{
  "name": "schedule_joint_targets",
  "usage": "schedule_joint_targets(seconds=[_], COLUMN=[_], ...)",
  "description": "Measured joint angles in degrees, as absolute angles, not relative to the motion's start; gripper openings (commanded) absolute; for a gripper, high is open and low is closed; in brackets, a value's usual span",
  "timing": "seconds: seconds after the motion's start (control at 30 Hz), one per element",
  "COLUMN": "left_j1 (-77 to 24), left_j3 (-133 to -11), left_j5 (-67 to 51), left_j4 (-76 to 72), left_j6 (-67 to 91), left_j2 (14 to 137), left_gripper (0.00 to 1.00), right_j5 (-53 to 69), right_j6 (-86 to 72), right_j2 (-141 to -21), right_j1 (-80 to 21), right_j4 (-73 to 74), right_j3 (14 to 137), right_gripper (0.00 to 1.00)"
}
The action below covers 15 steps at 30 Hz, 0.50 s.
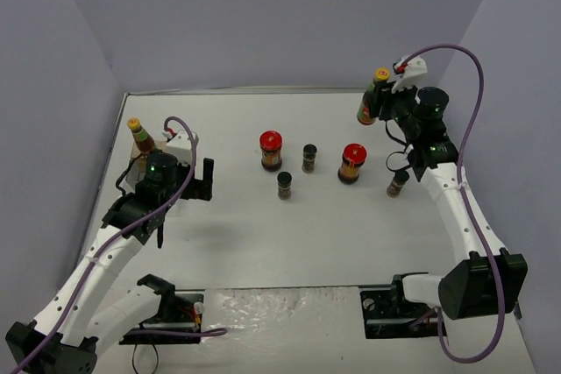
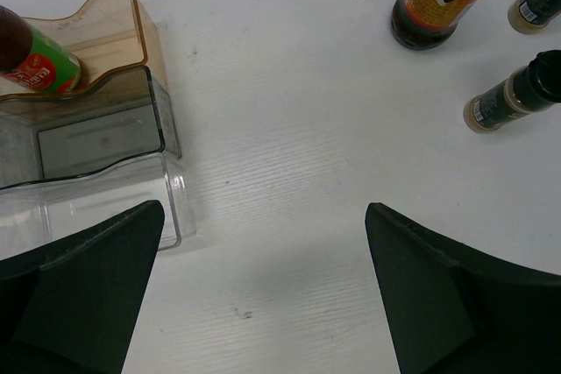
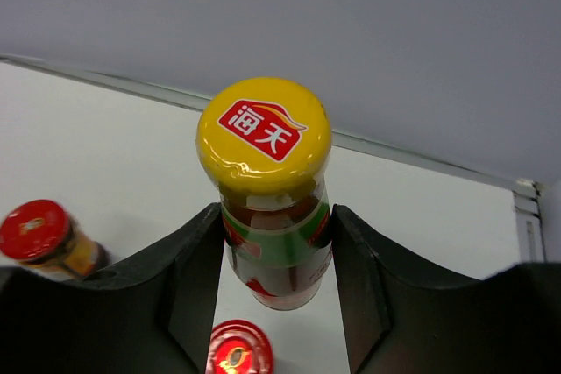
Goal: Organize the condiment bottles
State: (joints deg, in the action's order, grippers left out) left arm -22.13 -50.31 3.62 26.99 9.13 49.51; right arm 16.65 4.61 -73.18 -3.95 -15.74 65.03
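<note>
My right gripper (image 1: 382, 101) is shut on the neck of a tall dark-red sauce bottle with a yellow cap (image 3: 264, 135), held above the table at the back right. The second yellow-capped bottle (image 1: 138, 135) stands in the clear brownish rack (image 2: 96, 129) at the left. My left gripper (image 2: 263, 295) is open and empty, just right of the rack. Two red-lidded jars (image 1: 271, 148) (image 1: 352, 162) stand mid-table. Three black-capped spice jars (image 1: 309, 157) (image 1: 285, 184) (image 1: 397, 183) stand around them.
The rack's front compartments (image 2: 88, 203) hold nothing. A grey wall (image 1: 280, 24) closes the back of the table and side walls close both sides. The arm bases and cables sit at the near edge (image 1: 280, 313).
</note>
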Motion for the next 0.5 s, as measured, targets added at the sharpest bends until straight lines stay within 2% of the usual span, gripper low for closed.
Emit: schedule_joint_targets(seconds=[0.2,0.5], left_j1=[-22.1,-22.1], left_j3=[-50.3,-50.0], left_j5=[4.9,10.2], left_j4=[26.9,27.0], left_j6=[9.1,9.2], left_j2=[48.6,45.4], left_gripper=[0.97,0.97], right_j5=[19.6,20.2], right_j6=[4.0,3.2], right_j2=[-69.4,-72.5], right_j1=[-17.9,-38.5], right_j4=[-11.9,-11.5], right_j3=[65.6,64.3], right_gripper=[0.00,0.00])
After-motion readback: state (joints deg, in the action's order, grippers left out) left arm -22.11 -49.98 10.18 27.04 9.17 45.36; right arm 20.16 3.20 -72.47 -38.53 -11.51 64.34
